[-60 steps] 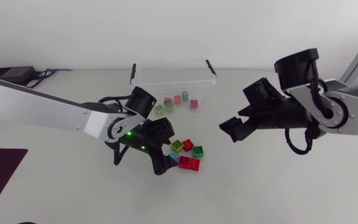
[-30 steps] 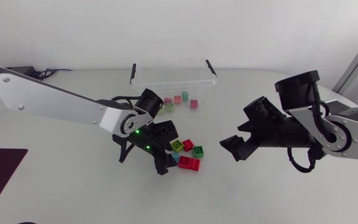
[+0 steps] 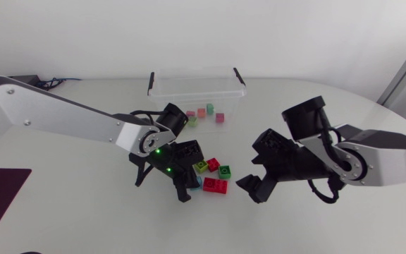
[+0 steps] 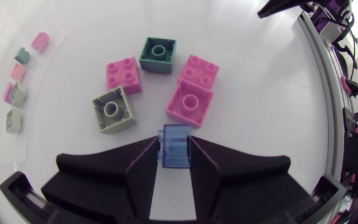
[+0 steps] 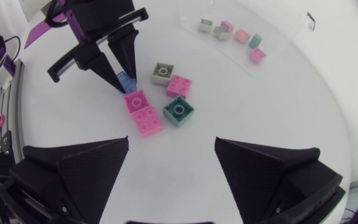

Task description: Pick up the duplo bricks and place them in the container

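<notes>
White bench (image 3: 83, 219): left claw (image 4: 174, 143) clamped on blue brick (image 4: 176, 149); right claw (image 5: 171, 143) apart; five bricks (image 3: 215, 185) loose nearby.

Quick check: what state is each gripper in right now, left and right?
Left gripper: closed on the blue brick.
Right gripper: open, holding nothing.

Robotics lab, plain white worktop (image 3: 83, 212), silver-grey left arm (image 3: 55, 116) and right arm (image 3: 386, 159) over it from either side, duplo bricks (image 3: 215, 185) and a clear container (image 3: 164, 92) set out between them
</notes>
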Tool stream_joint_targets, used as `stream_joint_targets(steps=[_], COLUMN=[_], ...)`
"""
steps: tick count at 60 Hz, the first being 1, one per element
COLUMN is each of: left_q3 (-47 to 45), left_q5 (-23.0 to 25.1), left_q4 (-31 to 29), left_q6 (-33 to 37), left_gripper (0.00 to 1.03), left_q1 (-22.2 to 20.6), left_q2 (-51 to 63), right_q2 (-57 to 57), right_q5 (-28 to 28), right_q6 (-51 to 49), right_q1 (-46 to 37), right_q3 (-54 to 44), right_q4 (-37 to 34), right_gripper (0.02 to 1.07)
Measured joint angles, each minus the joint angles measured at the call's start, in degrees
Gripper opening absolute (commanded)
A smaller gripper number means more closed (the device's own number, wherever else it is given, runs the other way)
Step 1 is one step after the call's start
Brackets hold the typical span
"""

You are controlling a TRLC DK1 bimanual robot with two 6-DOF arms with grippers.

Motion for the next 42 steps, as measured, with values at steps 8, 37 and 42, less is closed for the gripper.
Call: stream_joint_targets(steps=[8,37,42], left_q3=[0.0,4.8,6.7], left_q5=[0.0,0.0,0.0], left_q4=[-2.7,-5.9,-6.0], left_q6=[0.4,1.0,0.8], left_gripper=[0.19,0.19,0.19], left_q1=[1.5,9.7,10.9], left_q2=[-3.3,-15.5,-16.1], right_q2=[3.7,14.8,16.4], right_q5=[-1.4,-1.9,-1.8], right_q6=[-2.1,-5.1,-5.9], right_q1=[0.7,6.5,6.7], right_q3=[0.2,7.5,8.3], right_q4=[-0.2,-2.8,-3.9], right_gripper=[1.02,0.97,0.97])
